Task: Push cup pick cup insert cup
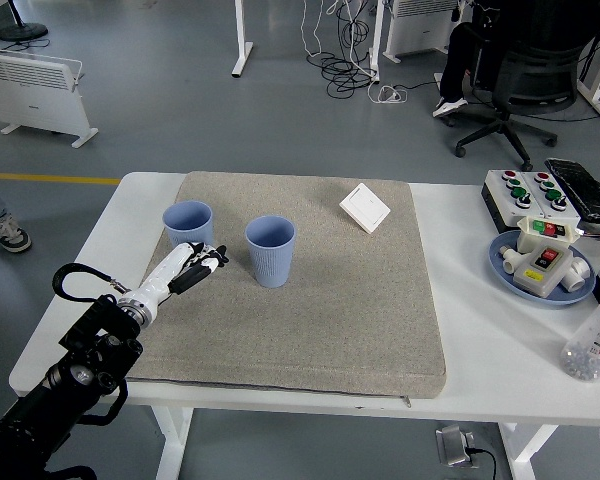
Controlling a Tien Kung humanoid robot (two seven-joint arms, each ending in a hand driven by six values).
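Cups are seen in the head view: two blue plastic-looking ones standing upright on the grey mat [320, 310] of the white counter [460, 300], the left cup [188, 226] at about 10 o'clock on the mat, the right cup [270, 250] just beside it toward 3 o'clock. The left hand [193, 264] is held low at the left cup's 6 o'clock, its fingers [212, 258] loosely extended, gripping nothing; contact cannot be told. Both cups are judged light, stiff and easily tipped, so a low push and a grasp around the wall seem advisable.
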